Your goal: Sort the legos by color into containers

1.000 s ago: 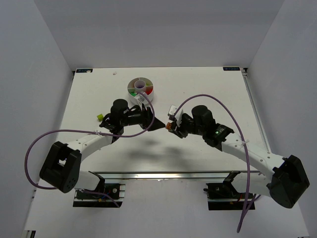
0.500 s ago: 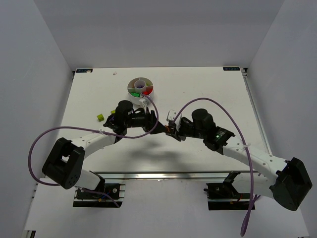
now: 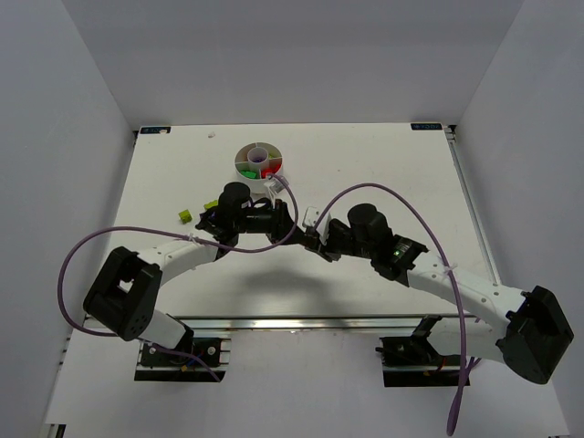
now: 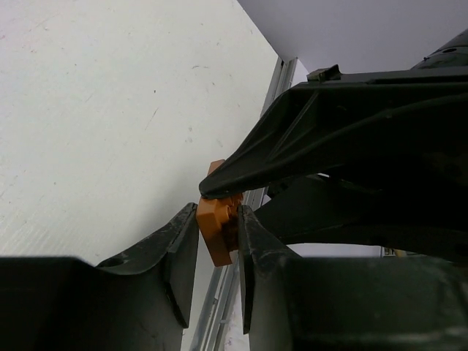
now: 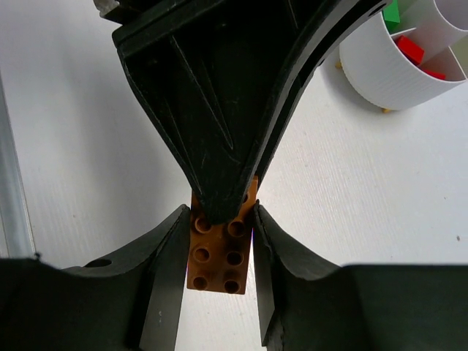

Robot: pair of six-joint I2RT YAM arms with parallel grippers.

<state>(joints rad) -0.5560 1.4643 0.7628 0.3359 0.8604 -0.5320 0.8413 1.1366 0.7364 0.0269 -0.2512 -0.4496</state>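
Note:
An orange lego brick hangs above the middle of the table, held from both sides. My right gripper is shut on its long sides, studs facing the camera. My left gripper is shut on the same orange brick, its fingers reaching in over the brick's far end. In the top view the left gripper and right gripper meet tip to tip. The round white dish stands behind them, with a red brick and a green brick in separate sections.
Two lime-yellow bricks lie on the table to the left of the left arm. The dish wall is close behind the grippers on the left. A purple cable loops over each arm.
My left gripper moved right to meet the right gripper and closed its jaws on the orange brick. The right gripper kept its grip and shifted slightly left.

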